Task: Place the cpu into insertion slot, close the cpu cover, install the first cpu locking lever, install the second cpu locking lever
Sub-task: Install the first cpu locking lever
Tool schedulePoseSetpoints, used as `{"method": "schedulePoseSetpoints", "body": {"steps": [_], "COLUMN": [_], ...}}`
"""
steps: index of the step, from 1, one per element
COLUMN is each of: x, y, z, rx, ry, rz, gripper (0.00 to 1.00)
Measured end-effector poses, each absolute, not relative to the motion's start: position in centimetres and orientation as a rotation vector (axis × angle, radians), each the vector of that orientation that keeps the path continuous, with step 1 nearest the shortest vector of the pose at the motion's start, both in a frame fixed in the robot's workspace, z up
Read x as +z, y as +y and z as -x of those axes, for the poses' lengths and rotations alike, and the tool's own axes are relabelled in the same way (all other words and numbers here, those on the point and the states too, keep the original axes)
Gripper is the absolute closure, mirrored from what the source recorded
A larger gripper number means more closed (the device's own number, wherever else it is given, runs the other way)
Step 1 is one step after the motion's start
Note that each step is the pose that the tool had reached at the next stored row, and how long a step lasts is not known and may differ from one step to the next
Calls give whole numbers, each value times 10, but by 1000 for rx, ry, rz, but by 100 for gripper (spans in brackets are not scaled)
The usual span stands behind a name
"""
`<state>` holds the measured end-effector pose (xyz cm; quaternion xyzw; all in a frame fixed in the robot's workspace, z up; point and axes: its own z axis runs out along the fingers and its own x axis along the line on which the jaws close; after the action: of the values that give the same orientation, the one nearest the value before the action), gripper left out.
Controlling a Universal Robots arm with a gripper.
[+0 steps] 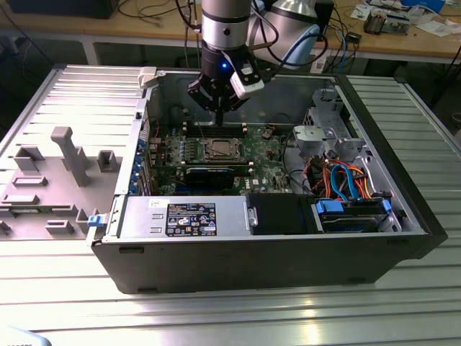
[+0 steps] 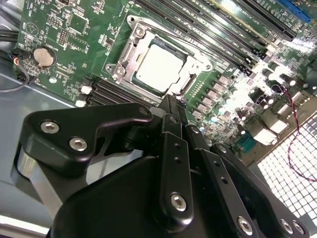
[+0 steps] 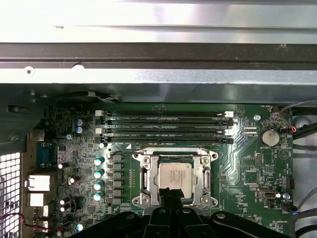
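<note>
Looking at the exterior view, you see the gripper (image 1: 219,108) hanging inside the open computer case (image 1: 274,245), above the green motherboard (image 1: 270,162) and a little behind the insertion slot (image 1: 216,149). The case stands on a ribbed metal tabletop (image 1: 238,317).

In both wrist views the cpu (image 3: 174,174) already lies flat in the insertion slot (image 3: 173,176), with its grey metal top facing up. The cpu cover (image 3: 144,178) lies down around it like a silver frame, and the chip shows through its square window. A thin lever wire (image 3: 133,152) runs along the socket edge that is nearest to the long black memory slots (image 3: 166,126); you cannot tell from these pictures whether it is hooked.

The fingers (image 2: 171,106) are pressed together to a narrow tip and they hold nothing. In the second wrist view this tip (image 2: 171,106) is just beside the socket edge, near the cpu (image 2: 159,69), but you cannot tell if it touches the metal. A round coin battery (image 2: 43,56) sits on the board, well apart from the socket.
</note>
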<state>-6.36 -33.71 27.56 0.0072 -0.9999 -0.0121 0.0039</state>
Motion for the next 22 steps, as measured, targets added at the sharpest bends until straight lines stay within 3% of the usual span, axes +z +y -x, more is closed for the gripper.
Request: {"method": "schedulePoseSetpoints", "body": {"steps": [22], "x": [276], "y": [-337], "z": [86], "rx": [-38], "ry": [-3134], "rz": [-23], "gripper": [89]}}
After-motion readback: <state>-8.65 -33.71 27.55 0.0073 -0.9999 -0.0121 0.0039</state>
